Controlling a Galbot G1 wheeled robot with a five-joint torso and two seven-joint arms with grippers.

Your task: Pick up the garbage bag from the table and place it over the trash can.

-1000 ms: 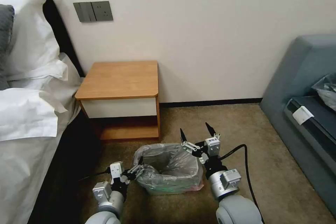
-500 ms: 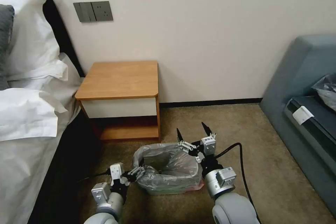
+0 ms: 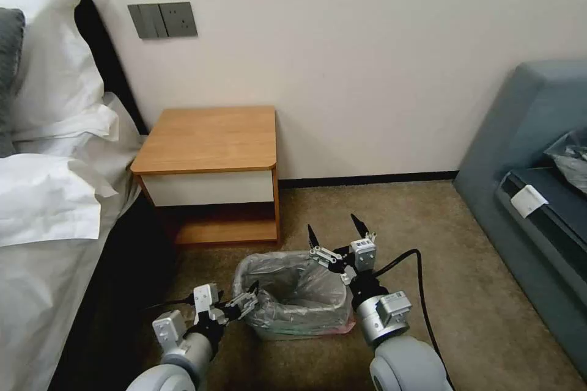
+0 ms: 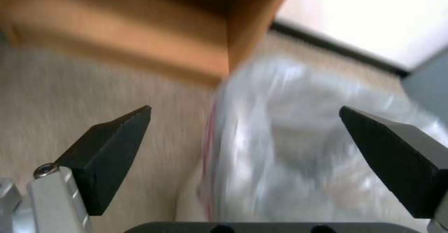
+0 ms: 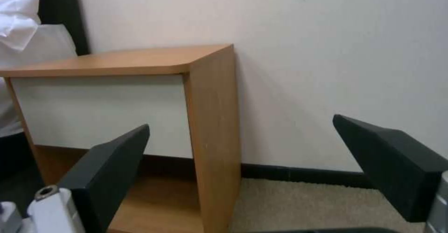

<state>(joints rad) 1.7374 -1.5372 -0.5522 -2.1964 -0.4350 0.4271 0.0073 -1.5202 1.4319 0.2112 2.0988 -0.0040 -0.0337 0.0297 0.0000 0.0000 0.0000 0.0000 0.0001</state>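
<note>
Left hand [image 3: 244,302] sits low at the near-left corner of the trash can [image 3: 293,331], fingers spread apart, holding nothing; in its wrist view we see the two dark fingertips [image 4: 110,145] wide of each other with the film between them. Right hand [image 3: 333,232] stands at the far-right corner of the bin, tips pointing level toward the wall, likewise spread and empty. The garbage bag [image 3: 293,290] lies draped over the can on the carpet, mouth open, lining the rim: thin silvery-grey translucent film, heavily wrinkled, folded down the outside walls, a pinkish edge showing at the near-right base and along one seam in the left wrist view [image 4: 280,138]. The nightstand [image 3: 211,137] stands behind the can against the wall, beside the bed [image 3: 49,208], wooden top, white drawer front.
</note>
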